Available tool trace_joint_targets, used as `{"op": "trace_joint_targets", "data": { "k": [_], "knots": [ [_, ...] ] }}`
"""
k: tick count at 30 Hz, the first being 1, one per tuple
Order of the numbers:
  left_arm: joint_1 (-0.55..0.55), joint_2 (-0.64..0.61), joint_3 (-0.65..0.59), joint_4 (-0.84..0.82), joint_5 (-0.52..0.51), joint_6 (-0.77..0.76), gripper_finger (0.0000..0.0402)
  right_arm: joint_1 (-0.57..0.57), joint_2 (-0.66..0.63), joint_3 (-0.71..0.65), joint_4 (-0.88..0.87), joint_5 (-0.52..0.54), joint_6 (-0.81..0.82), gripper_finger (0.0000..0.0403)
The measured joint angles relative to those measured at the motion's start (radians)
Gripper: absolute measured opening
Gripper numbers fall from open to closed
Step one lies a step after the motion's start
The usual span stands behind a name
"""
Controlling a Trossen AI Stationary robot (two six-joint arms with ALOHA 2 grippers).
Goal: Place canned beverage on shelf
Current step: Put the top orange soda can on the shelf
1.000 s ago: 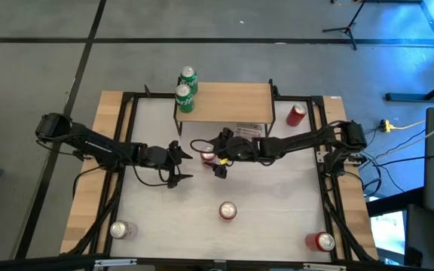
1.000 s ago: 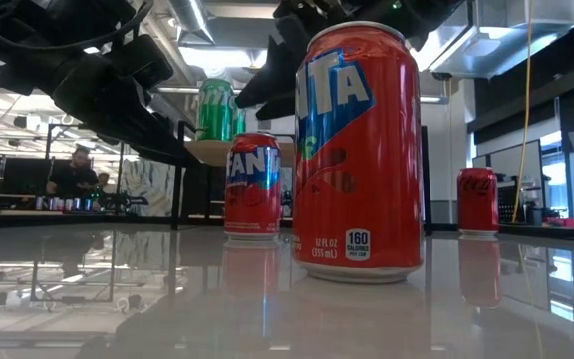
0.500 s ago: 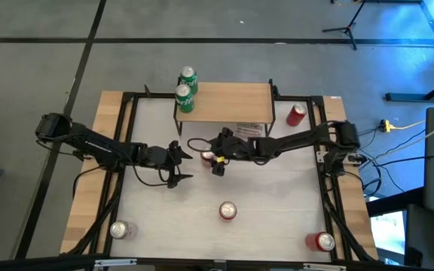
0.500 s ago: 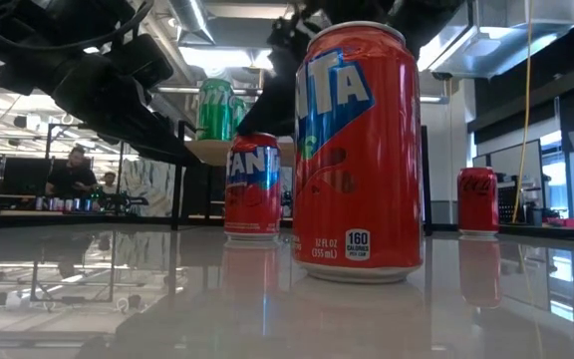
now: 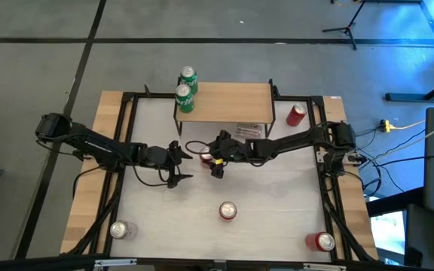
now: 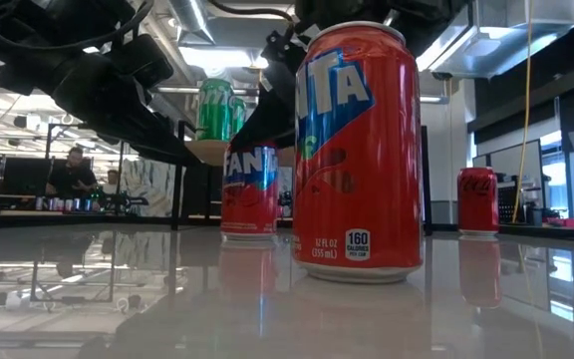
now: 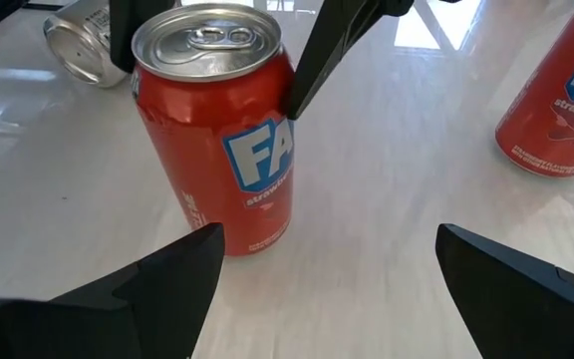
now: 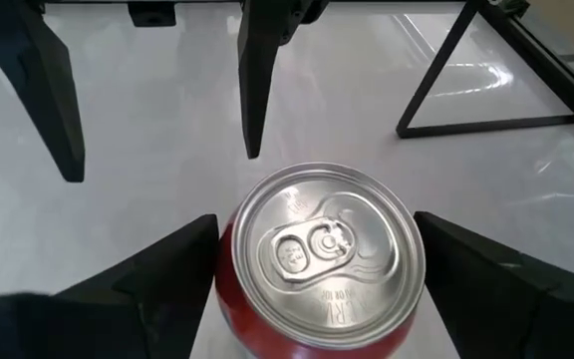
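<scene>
Near bench (image 5: pixel 277 218) edge: three cans in the high view, a silver-topped one (image 5: pixel 119 229) at the left corner, a red one (image 5: pixel 227 211) in the middle, another red one (image 5: pixel 323 242) at the right corner. In the low view the middle red can (image 6: pixel 358 150) fills the foreground.

Mid-bench: red Fanta can (image 5: pixel 207 156) standing upright, with the right gripper (image 5: pixel 212 159) around it. Right wrist view looks down on the can's top (image 8: pixel 327 254) with one finger (image 8: pixel 157 279) on each side, touching or nearly so; can base on the bench. Clamped or not, cannot tell. Left wrist view shows the same can (image 7: pixel 217 130) with the right arm's dark fingers at its sides.

Left gripper (image 5: pixel 179 164) sits just left of that can, fingers (image 7: pixel 157 289) apart, holding nothing, pointed at it.

Farther back: shelf (image 5: pixel 228 102) at the far side of the bench. One green can (image 5: pixel 184 98) stands on its left end, a second green can (image 5: pixel 187 77) just behind it. A red Coca-Cola can (image 5: pixel 297 114) stands on the bench right of the shelf, also visible in the low view (image 6: pixel 477 199).
</scene>
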Motion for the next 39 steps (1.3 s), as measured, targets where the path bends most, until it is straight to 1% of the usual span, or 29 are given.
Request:
{"op": "trace_joint_targets", "data": {
  "k": [7,9,14,16,18,20,22,25,27,31,39],
  "knots": [
    [0.0,0.0,0.0,0.001,0.0,0.002,0.0355,0.0,0.0,-0.001,0.002,-0.001,-0.004,0.0324],
    [0.0,0.0,0.0,0.001,0.0,0.002,0.0355,0.0,0.0,-0.001,0.002,-0.001,-0.004,0.0315],
    [0.0,0.0,0.0,0.001,0.0,0.003,0.0355,0.0,0.0,-0.002,0.003,0.0,-0.008,0.0278],
    [0.0,0.0,0.0,0.001,0.0,0.003,0.0355,0.0,0.0,-0.002,0.002,0.002,-0.008,0.0277],
    [0.0,0.0,0.0,0.001,0.0,0.003,0.0355,0.0,0.0,-0.002,0.002,0.017,0.007,0.0291],
    [0.0,0.0,0.0,0.001,0.0,0.003,0.0355,0.002,0.001,-0.002,0.0,0.056,0.037,0.0318],
    [0.0,0.0,0.0,0.001,0.0,0.003,0.0355,0.002,0.003,-0.004,-0.022,0.069,0.048,0.0348],
    [0.0,0.0,0.0,0.001,0.0,0.003,0.0355,-0.001,0.01,-0.008,-0.049,0.008,0.043,0.0386],
    [0.0,0.0,0.0,0.001,0.0,0.003,0.0355,0.0,0.007,-0.006,-0.039,-0.008,0.033,0.0394],
    [0.0,0.0,0.0,0.001,0.0,0.003,0.0355,0.0,0.005,-0.006,-0.034,-0.01,0.028,0.0376],
    [0.0,0.0,0.001,0.001,0.0,0.003,0.0355,0.0,0.005,-0.006,-0.016,0.012,0.0,0.0315]
  ]
}}
